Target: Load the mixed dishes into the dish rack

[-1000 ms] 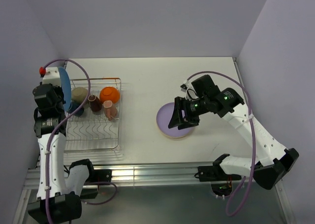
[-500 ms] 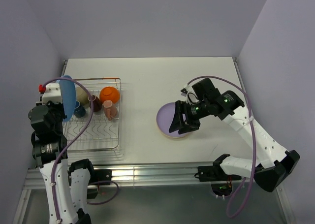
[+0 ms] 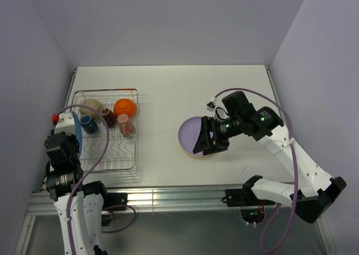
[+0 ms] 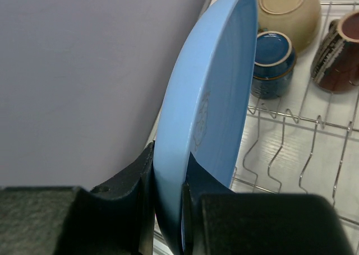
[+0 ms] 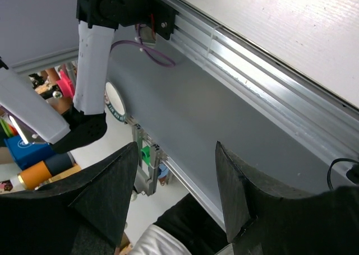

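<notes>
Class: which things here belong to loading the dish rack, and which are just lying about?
Job: round blue plate, round lilac plate, silver wire dish rack, cream bowl, orange bowl, brown mug, blue mug, pink mug.
Lying about: white tape roll, small blue box.

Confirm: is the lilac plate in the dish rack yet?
No, the lilac plate lies flat outside the dish rack, over by the right gripper.

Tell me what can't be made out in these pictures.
- Right wrist view: the right end effector faces past the table edge, so no dishes show.
- Top view: it covers part of the lilac plate; the tan plate underneath shows only a sliver.
- Left wrist view: the left end effector hides the blue plate's lower edge.
</notes>
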